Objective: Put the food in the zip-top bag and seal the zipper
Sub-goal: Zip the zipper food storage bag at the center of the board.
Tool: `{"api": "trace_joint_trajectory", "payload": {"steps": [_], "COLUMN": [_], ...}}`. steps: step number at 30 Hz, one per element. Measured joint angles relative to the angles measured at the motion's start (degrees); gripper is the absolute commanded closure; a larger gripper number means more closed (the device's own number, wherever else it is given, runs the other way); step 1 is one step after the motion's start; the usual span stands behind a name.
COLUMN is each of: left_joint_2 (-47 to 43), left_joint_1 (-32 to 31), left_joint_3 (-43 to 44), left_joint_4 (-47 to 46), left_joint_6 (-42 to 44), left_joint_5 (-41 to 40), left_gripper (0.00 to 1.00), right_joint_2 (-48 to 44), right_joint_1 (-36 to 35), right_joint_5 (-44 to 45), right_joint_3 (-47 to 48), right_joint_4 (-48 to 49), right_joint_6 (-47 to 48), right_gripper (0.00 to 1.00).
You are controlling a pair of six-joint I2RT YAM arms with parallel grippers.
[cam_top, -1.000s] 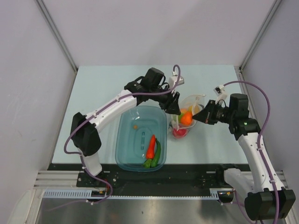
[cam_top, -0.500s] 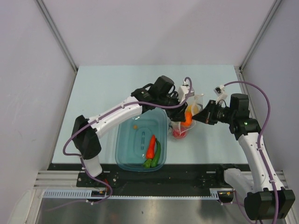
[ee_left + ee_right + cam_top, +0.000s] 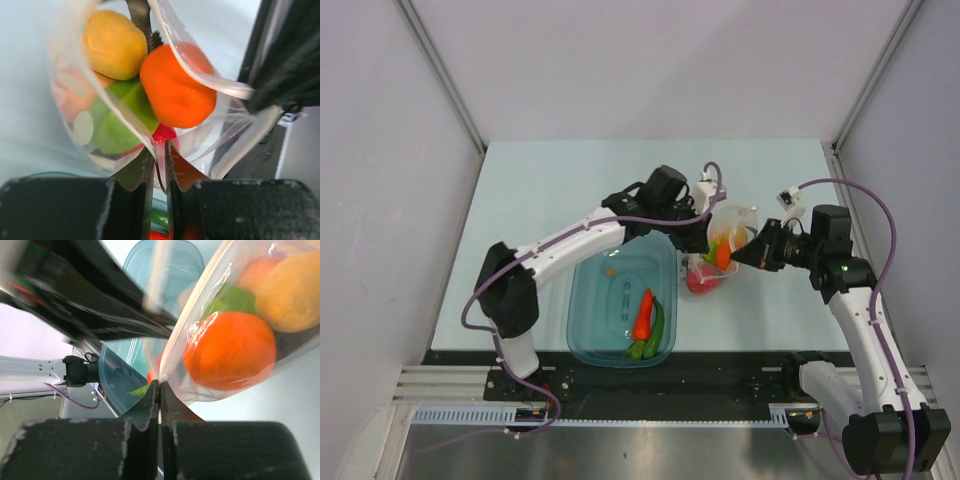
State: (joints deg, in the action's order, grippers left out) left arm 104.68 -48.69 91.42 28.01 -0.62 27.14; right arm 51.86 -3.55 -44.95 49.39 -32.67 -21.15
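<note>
Hanging between the two arms, the zip-top bag (image 3: pixel 728 225) sits just right of the teal tub (image 3: pixel 590 320), over the pale bench (image 3: pixel 520 200). Whether its bottom touches the bench cannot be told. The left jaws are clenched on a fold of the bag's clear film, which shows pinched thin between them in the left wrist view. The right jaws are clamped tight on the film from the opposite side.

Inside the bag an orange (image 3: pixel 177 92) presses against a yellow lemon (image 3: pixel 114 45), with a green starfruit (image 3: pixel 122 120) under them. A peach (image 3: pixel 67 100) lies at the left and a red fruit (image 3: pixel 165 134) lowest. A thicker pale strip, the zipper (image 3: pixel 220 86), curves past the orange; whether it is pressed shut cannot be told.

A red pepper (image 3: pixel 643 315) and a green pepper (image 3: pixel 658 322) lie touching in the tub, outside the bag.
</note>
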Motion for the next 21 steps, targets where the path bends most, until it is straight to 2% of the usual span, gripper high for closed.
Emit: {"api": "trace_joint_trajectory", "payload": {"steps": [4, 7, 8, 11, 16, 21], "left_joint_2": [-5.57, -7.82, -8.04, -8.26, -6.34, -0.35], "left_joint_1": [3.19, 4.15, 4.15, 4.63, 6.40, 6.45], "left_joint_3": [-1.57, -0.90, -0.76, -0.68, 3.56, 13.90], "left_joint_4": [-2.95, -3.61, -3.74, -3.96, -1.62, 0.50], "left_joint_6": [-2.89, -3.80, -3.76, -4.44, -3.19, -1.86], "left_joint_5": [5.84, 10.71, 11.91, 14.12, 9.22, 2.38], "left_gripper": [0.87, 0.61, 0.43, 0.26, 0.21, 0.26], "right_joint_2": [-0.22, -0.17, -0.17, -0.44, -2.36, -2.80], "right_joint_1": [-0.09, -0.11, -0.13, -0.13, -0.09, -0.09], "right_joint_5": [0.07, 0.37, 0.50, 0.79, 1.07, 1.07], "right_joint_3": [-1.57, -1.92, -1.95, -1.95, -2.36, -2.67], "right_joint_4": [1.03, 1.42, 1.62, 2.32, 2.56, 2.56], "right_joint_6": [-0.61, -1.09, -1.14, -1.29, -1.31, -1.33], "right_gripper": [1.00, 1.00, 1.00, 1.00, 1.00, 1.00]}}
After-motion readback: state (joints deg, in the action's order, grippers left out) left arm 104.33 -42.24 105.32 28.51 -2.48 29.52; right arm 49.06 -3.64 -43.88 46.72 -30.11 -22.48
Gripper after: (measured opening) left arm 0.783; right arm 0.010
